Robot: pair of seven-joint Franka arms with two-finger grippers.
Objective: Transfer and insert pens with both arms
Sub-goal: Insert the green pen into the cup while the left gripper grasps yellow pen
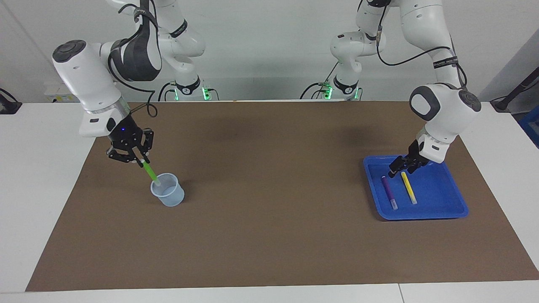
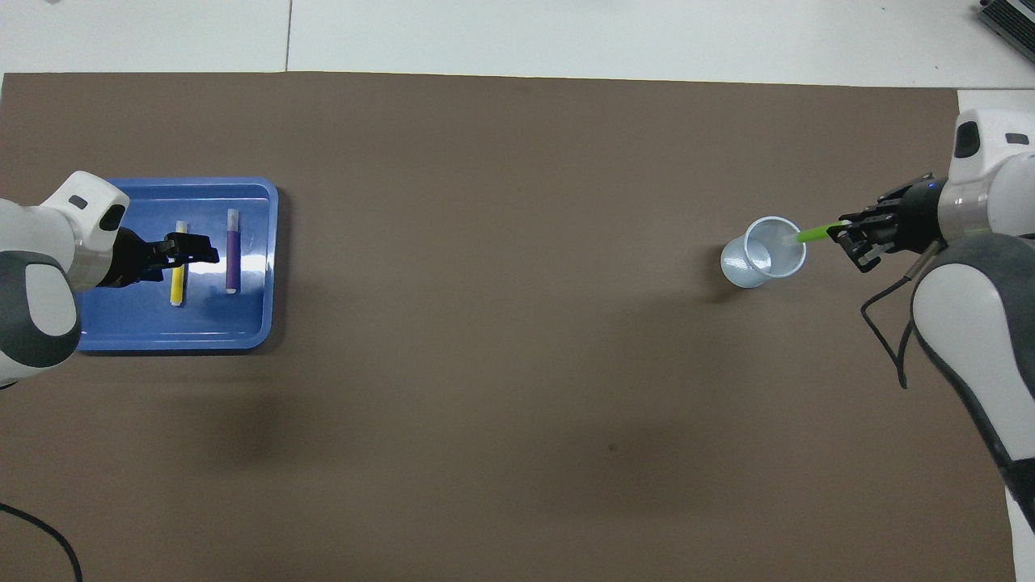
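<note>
Right gripper (image 1: 142,160): fingers clamped on the upper end of the green pen (image 1: 149,171), which slants down with its lower tip inside the pale cup (image 1: 168,195) at the right arm's end of the table.

Left gripper (image 1: 399,170): fingers spread wide, holding nothing, low over the blue tray (image 1: 442,210), above the middle of the yellow pen (image 1: 409,187), which lies beside the purple pen in the tray.
</note>
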